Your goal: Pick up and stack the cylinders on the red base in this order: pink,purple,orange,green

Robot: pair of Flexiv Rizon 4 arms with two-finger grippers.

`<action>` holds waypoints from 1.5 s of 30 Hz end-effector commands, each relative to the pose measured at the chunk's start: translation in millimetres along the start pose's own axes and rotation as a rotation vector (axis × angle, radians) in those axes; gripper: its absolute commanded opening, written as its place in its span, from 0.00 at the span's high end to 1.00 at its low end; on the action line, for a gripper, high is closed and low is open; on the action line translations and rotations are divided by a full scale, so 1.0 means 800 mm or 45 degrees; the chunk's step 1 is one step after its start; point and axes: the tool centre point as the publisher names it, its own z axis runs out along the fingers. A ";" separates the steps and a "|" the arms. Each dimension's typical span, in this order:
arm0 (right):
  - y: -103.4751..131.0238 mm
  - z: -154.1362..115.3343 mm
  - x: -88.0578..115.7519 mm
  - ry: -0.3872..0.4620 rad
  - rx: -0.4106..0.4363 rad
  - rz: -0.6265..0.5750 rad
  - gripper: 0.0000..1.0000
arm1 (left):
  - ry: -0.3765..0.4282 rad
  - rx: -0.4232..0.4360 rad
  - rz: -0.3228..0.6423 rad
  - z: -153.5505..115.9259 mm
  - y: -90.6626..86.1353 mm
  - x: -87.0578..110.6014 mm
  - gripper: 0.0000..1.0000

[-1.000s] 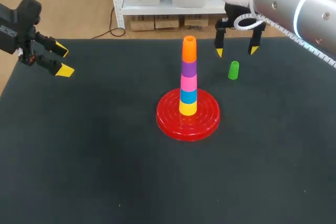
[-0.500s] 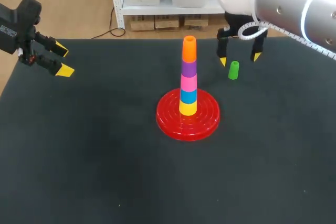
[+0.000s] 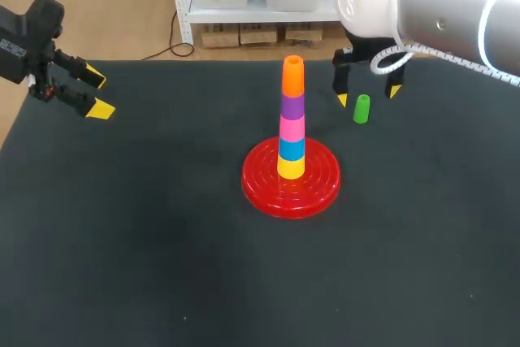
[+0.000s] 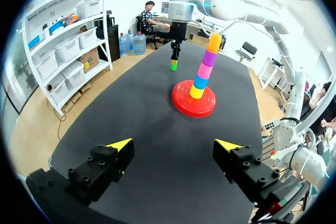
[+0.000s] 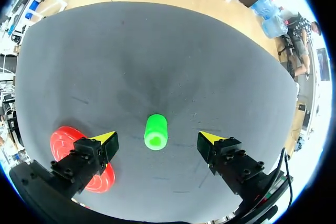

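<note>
Bright, even light: soft shadows on the table [image 3: 122, 241], slight sheen on the red base [image 3: 315, 190].

One round red plastic base [image 3: 264, 180]. Six plastic cylinders, one of each colour: yellow cylinder [image 3: 291, 167], blue cylinder [image 3: 292, 149], pink cylinder [image 3: 292, 127], purple cylinder [image 3: 292, 106], orange cylinder [image 3: 292, 75], green cylinder [image 3: 361, 109].

The right claw [image 3: 368, 95] hovers at the far right of the desk [image 3: 122, 241], its spread yellow tips still just above the green cylinder [image 3: 361, 109], one on each side.
</note>
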 end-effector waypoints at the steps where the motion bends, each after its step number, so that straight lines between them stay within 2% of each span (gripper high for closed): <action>1: 0.000 0.000 0.009 -0.287 0.004 0.008 0.00 | -0.002 -0.002 0.001 0.000 0.000 0.001 0.00; 6: -0.001 -0.001 0.005 -0.307 0.000 0.017 0.00 | -0.002 -0.002 0.001 0.000 0.000 0.001 0.00; 7: -0.002 -0.002 0.004 -0.308 0.000 0.018 0.05 | -0.002 -0.002 0.001 0.000 0.000 0.001 0.00; 8: -0.002 -0.002 0.003 -0.309 0.001 0.019 0.21 | -0.002 -0.002 0.001 0.000 0.000 0.001 0.00; 9: -0.002 -0.002 0.003 -0.309 0.001 0.019 0.26 | -0.002 -0.002 0.001 0.000 0.000 0.001 0.00; 12: -0.001 -0.001 0.001 -0.302 0.007 0.017 0.30 | -0.002 -0.002 0.001 0.000 0.000 0.001 0.00; 18: -0.001 0.001 0.000 -0.290 0.016 0.010 0.29 | -0.002 -0.002 0.001 0.000 0.000 0.001 0.00; 23: 0.000 0.002 0.000 -0.291 0.019 0.007 0.34 | -0.002 -0.002 0.001 0.000 0.000 0.001 0.00; 26: 0.000 0.004 -0.001 -0.288 0.022 0.007 0.47 | -0.002 -0.002 0.001 0.000 0.000 0.001 0.00; 27: 0.000 0.005 -0.001 -0.287 0.023 0.008 0.49 | -0.002 -0.002 0.001 0.000 0.000 0.001 0.00; 45: 0.003 0.009 -0.006 -0.277 0.017 0.008 0.54 | -0.002 -0.002 0.001 0.000 0.000 0.001 0.00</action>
